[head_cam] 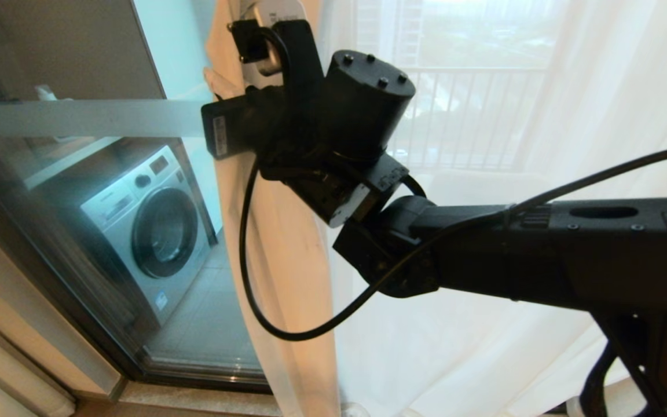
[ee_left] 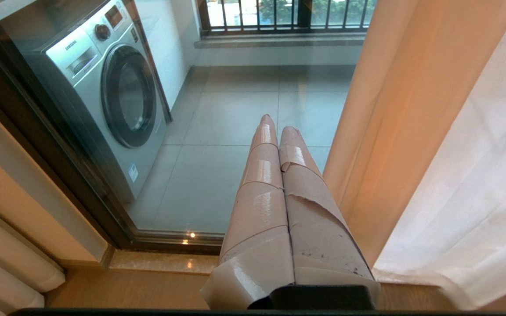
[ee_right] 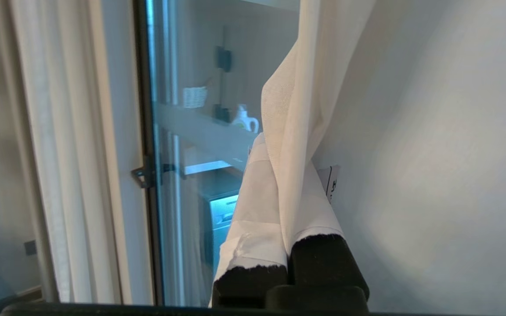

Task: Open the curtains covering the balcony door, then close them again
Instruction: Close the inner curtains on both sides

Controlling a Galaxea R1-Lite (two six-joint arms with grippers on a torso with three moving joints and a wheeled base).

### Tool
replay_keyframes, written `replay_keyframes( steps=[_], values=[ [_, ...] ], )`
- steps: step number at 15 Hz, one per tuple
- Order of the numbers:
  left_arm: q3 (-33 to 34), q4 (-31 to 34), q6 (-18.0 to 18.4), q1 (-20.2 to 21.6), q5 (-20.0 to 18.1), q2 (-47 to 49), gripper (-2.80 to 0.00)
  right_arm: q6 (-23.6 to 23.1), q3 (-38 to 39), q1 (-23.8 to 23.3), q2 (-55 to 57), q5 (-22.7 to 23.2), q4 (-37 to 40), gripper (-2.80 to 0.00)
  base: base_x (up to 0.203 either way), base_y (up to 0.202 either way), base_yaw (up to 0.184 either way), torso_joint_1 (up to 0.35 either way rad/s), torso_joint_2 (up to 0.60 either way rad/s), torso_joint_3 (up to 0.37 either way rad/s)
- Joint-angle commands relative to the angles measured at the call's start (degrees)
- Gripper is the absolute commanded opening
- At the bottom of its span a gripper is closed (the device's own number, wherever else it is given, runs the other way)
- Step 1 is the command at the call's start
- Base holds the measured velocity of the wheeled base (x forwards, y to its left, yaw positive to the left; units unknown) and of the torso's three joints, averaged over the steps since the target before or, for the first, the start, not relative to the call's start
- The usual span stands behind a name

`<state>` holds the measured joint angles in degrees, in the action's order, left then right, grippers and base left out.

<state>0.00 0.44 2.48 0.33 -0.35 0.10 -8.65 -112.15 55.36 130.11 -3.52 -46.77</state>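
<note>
Behind the glass of the balcony door (head_cam: pixel 79 191) you can see a tiled balcony floor (ee_left: pixel 231 109) and a silver washing machine (head_cam: pixel 151 231), its lower part cut by the dark door frame. You get 1 frosted band crossing the pane at shelf height, and it blurs whatever stands behind it.

Your right gripper (ee_right: pixel 286 193) is raised at the cream hemmed edge of the curtains (head_cam: pixel 484 174), its 2 taped fingers (ee_right: pixel 257 219) pinched together with a fold of that hem caught between them. In the head view you cannot see the fingertips at all: the black wrist motor and its looping cable (head_cam: pixel 252 278) block them, and the arm covers much of the sheer panel, which hangs to the right of the uncovered glass.

Through the sheer fabric you can only faintly make out a railing (head_cam: pixel 466 116) and buildings beyond.

Your left gripper (ee_left: pixel 277 136) hangs low near the door sill (ee_left: pixel 165 261), fingers pressed flat together with nothing between them, beside the hem but not touching it as far as you can tell.
</note>
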Motion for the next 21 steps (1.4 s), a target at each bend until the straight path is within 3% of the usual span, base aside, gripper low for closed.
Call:
replay_keyframes(
  steps=[1,8,20,21],
  values=[
    [0.0,0.0,-0.02,0.02,0.0,0.08,-2.8,-1.21,-0.08,1.87,1.53,0.03,-0.75,-2.8,0.0,0.0,0.0,0.0,0.0,0.0],
    [0.0,0.0,-0.02,0.02,0.0,0.08,-2.8,-1.37,-0.17,5.46,4.0,0.27,-3.85,-2.8,0.0,0.0,0.0,0.0,0.0,0.0],
    [0.0,0.0,0.04,0.02,0.0,0.08,-2.8,-1.51,-0.61,4.3,7.35,0.1,-8.63,-2.8,0.0,0.0,0.0,0.0,0.0,0.0],
    [0.0,0.0,-0.02,0.02,0.0,0.08,-2.8,-1.62,-0.61,3.97,7.26,0.18,-8.68,0.0,0.0,0.0,0.0,0.0,0.0,0.0]
  ],
)
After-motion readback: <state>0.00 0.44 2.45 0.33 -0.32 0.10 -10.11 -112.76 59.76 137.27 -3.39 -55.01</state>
